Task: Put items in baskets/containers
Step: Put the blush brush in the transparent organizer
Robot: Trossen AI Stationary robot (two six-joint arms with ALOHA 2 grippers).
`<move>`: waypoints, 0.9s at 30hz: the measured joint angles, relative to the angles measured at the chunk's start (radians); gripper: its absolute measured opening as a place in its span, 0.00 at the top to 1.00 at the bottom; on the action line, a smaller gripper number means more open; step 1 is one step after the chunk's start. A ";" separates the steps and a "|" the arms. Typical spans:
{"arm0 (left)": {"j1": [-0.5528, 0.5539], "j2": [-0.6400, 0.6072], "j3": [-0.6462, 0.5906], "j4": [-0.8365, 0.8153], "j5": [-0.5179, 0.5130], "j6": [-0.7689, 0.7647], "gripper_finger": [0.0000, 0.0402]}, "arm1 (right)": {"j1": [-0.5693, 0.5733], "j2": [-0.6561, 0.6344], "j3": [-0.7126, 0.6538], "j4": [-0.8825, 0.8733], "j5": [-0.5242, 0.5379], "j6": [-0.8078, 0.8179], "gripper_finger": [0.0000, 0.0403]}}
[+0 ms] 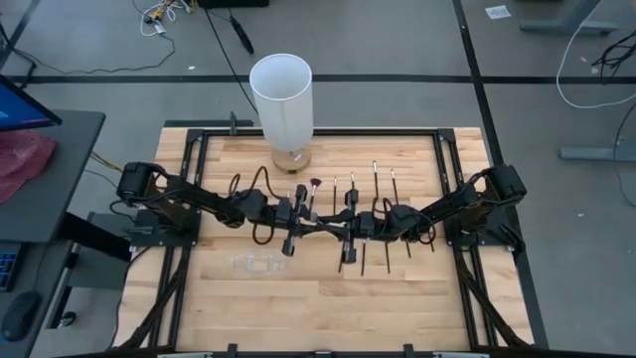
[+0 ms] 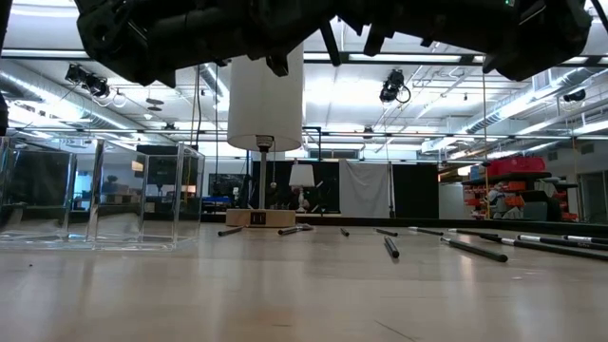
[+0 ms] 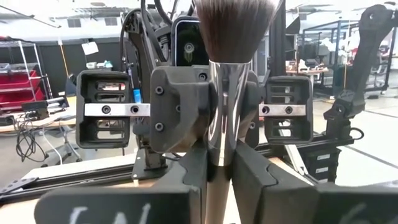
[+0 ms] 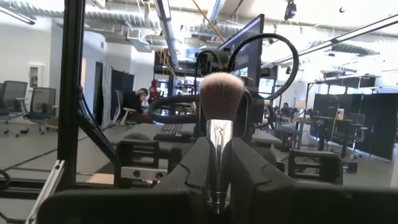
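Observation:
A brush with a silvery ferrule and a full bristle head (image 3: 233, 28) stands upright over the table's middle, between my two grippers. My left gripper (image 3: 221, 163) comes from the table's left and my right gripper (image 4: 217, 163) from its right. Both are shut on the brush and face each other (image 1: 323, 229). The clear container (image 1: 253, 264) stands on the table near the left gripper, also seen in the low view (image 2: 95, 195). Several thin brushes (image 1: 376, 184) lie flat on the wood. My left gripper pinches the brush's silvery ferrule (image 3: 222, 134) between its two fingers (image 3: 255, 177), coming about level from the table's left. The brush stands upright across the fingers, bristles up, clear of the table. My right gripper pinches the same ferrule (image 4: 217, 146) between its two fingers (image 4: 249, 174), about level from the table's right. The bristle head (image 4: 221, 93) rises above the fingers. The handle below runs down between the fingers.
A tall white cylinder (image 1: 281, 94) on a wooden foot stands at the table's far edge. More loose brushes (image 1: 363, 254) lie under and near the right arm, and some lie in the low view (image 2: 475, 249). Black frame rails (image 1: 447, 179) border the wood.

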State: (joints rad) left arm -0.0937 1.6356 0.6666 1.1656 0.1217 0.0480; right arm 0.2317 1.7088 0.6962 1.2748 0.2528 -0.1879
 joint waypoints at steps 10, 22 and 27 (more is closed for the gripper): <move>-0.002 -0.022 0.001 -0.113 -0.068 -0.002 0.88 | 0.022 -0.118 -0.003 -0.271 0.082 0.021 0.61; -0.143 -0.378 0.003 -0.696 -0.422 0.036 0.88 | 0.141 -0.339 -0.004 -0.633 0.295 0.021 0.43; -0.314 -0.545 0.003 -0.993 -0.620 -0.120 0.88 | 0.145 -0.314 -0.002 -0.632 0.294 0.021 0.48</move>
State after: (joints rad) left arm -0.4080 1.0903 0.6693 0.1727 -0.4981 -0.0723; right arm 0.3771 1.3949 0.6937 0.6426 0.5472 -0.1665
